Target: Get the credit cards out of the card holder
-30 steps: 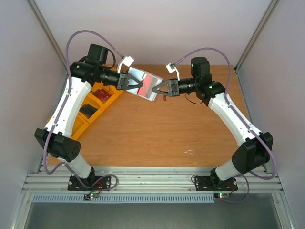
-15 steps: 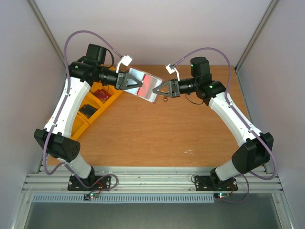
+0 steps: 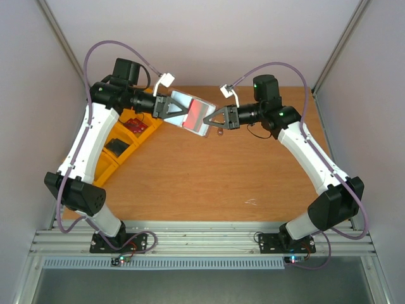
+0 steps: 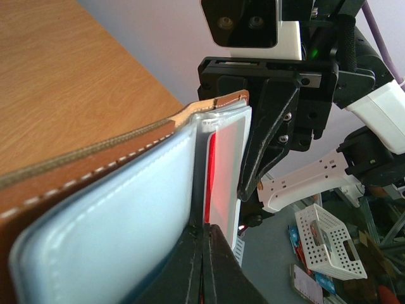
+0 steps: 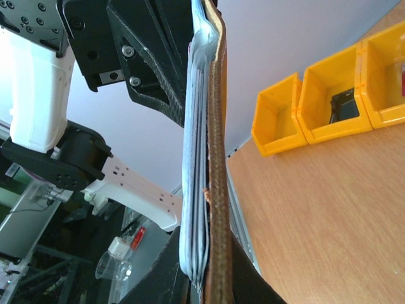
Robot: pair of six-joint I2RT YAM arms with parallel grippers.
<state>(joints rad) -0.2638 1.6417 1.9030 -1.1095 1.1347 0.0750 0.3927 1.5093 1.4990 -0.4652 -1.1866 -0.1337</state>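
The card holder hangs open in the air over the back of the table, held between both grippers. Its grey-blue lining and brown outer face show edge-on in the wrist views. A red credit card sits in its clear pocket and shows as a red patch in the top view. My left gripper is shut, and the red card's edge runs into its pinched tips. My right gripper is shut on the holder's opposite edge.
A curved row of yellow bins stands at the left of the wooden table. One bin holds a red item and another a black item. The bins also show in the right wrist view.
The red patch on the held holder looks slightly wider. Both grippers have barely moved and keep their grip.
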